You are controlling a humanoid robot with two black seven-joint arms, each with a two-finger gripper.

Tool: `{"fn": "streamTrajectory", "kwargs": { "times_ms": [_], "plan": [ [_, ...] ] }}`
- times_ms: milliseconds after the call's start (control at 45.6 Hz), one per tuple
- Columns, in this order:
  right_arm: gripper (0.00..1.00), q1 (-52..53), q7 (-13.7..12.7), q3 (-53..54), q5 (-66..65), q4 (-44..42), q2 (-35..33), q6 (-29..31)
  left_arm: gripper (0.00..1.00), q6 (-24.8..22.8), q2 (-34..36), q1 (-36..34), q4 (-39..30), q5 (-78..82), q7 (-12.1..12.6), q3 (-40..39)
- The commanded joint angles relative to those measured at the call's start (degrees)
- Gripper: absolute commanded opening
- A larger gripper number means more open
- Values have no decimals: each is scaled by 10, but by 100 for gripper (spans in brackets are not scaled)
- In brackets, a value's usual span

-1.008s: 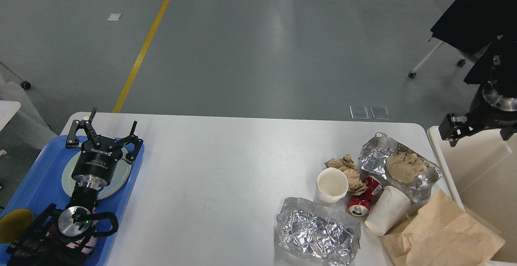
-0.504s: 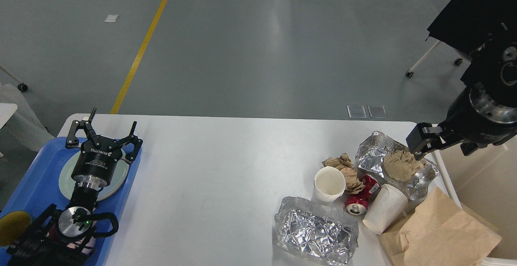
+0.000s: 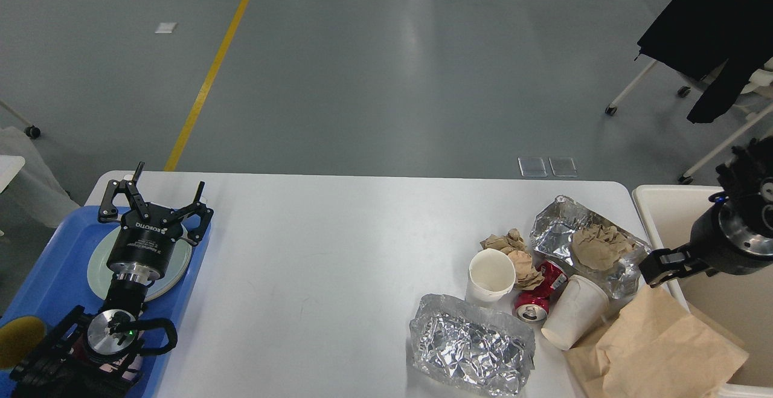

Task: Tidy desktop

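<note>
The white desktop (image 3: 332, 253) fills the lower half of the head view. My left gripper (image 3: 158, 200) stands open over a pale plate (image 3: 96, 268) on the blue tray (image 3: 51, 271) at the desktop's left edge, holding nothing. My right gripper (image 3: 659, 264) comes in from the right, dark and seen side-on. It hangs at the edge of the cream bin (image 3: 664, 205), just above the brown paper bag (image 3: 658, 343) and beside a foil tray (image 3: 561, 229) that holds crumpled brown paper (image 3: 595, 246).
Litter crowds the right front: an upright white cup (image 3: 492, 274), a tipped white cup (image 3: 574, 313), a crushed red can (image 3: 537, 301), crumpled paper (image 3: 513, 253), and a second foil tray (image 3: 471, 346). A yellow object (image 3: 15, 333) lies on the blue tray.
My right gripper swung left over the foil tray, then dropped down and back right to the bin's edge by the paper bag. The left arm has stayed still.
</note>
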Motion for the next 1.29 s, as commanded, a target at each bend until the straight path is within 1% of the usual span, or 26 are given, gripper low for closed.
{"fn": "streamTrajectory", "kwargs": {
  "times_ms": [0, 44, 175, 329, 482, 658, 702, 767, 965, 1140, 1206, 1228, 1271],
  "plan": [
    [88, -98, -1, 32, 106, -52, -4, -3, 97, 0, 0, 0, 0, 0, 0, 0],
    [91, -132, -1, 43, 165, -71, -3, -7, 97, 0, 0, -1, -1, 0, 0, 0],
    [93, -215, -3, 55, 299, -151, -2, -6, 97, 0, 0, 0, 0, 0, 0, 0],
    [94, -266, -4, 56, 376, -205, 11, -7, 97, 0, 0, -1, -1, 0, 0, 0],
    [94, -292, -4, 60, 380, -229, 30, -10, 97, 0, 0, -1, -1, 0, 0, 0],
    [94, -319, -5, 105, 405, -231, 32, -17, 97, 0, 0, -1, -1, 0, 0, 0],
    [95, -326, -5, 106, 405, -231, 37, -26, 97, 0, 0, -1, -1, 0, 0, 0],
    [99, -346, -5, 106, 404, -234, 48, -41, 97, 0, 0, -1, -1, 0, 0, 0],
    [100, -430, -6, 118, 401, -280, 97, -117, 97, 0, 0, -1, -1, 0, 0, 0],
    [100, -449, -7, 132, 387, -285, 102, -136, 97, 0, 0, -1, -1, 0, 0, 0],
    [98, -456, -7, 133, 382, -287, 103, -142, 97, 0, 0, -1, -1, 0, 0, 0],
    [96, -457, -7, 132, 380, -288, 104, -145, 97, 0, 0, -1, -1, 0, 0, 0],
    [89, -458, -7, 133, 380, -290, 106, -145, 97, 0, 0, -1, -1, 0, 0, 0]
  ]
}}
